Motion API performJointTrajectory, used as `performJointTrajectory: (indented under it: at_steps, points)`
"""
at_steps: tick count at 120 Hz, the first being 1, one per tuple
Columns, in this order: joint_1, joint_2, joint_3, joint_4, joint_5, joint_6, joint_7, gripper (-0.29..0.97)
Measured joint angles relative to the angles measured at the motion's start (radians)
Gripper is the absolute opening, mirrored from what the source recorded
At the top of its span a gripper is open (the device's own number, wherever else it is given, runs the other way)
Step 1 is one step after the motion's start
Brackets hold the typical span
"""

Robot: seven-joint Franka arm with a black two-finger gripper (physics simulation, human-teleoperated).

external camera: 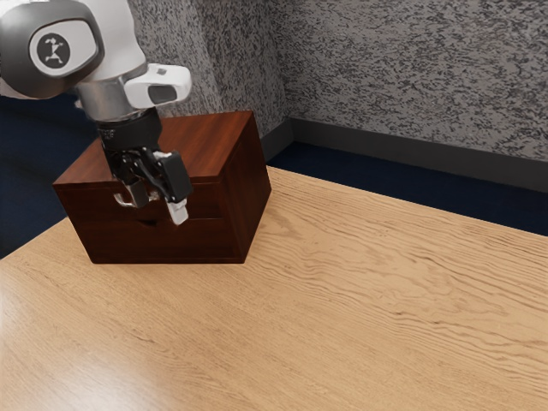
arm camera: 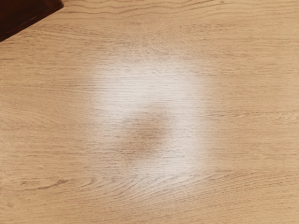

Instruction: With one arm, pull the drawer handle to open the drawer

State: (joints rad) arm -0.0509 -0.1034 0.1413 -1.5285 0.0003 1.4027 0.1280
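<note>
At nine o'clock, our gripper [external camera: 157, 199] hangs spread at the drawer handle [external camera: 125, 202], placed to hook and pull.

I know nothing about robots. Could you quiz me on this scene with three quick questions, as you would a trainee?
1. True or false: the dark wooden drawer box stands on the floor.
2. Where is the tool? A) at the drawer box's front face, by the metal handle; B) resting on top of the drawer box; C) far out over the bare table.
3. Fill in: the table's surface is light-coloured ____.

Key: 1 false, it stands on the table. 2 A. 3 wood.
</note>
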Motion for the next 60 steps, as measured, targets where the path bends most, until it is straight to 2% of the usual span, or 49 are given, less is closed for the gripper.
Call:
performJointTrajectory:
  at_steps: [34,48,60]
  points:
    - [-0.004,0.027,0.002,0.015,-0.004,0.124,0.017,0.65]
    - [0.006,0.026,0.028,0.013,-0.006,0.138,-0.095,0.65]
    - [0.017,0.027,0.023,0.009,-0.052,0.139,-0.276,0.65]
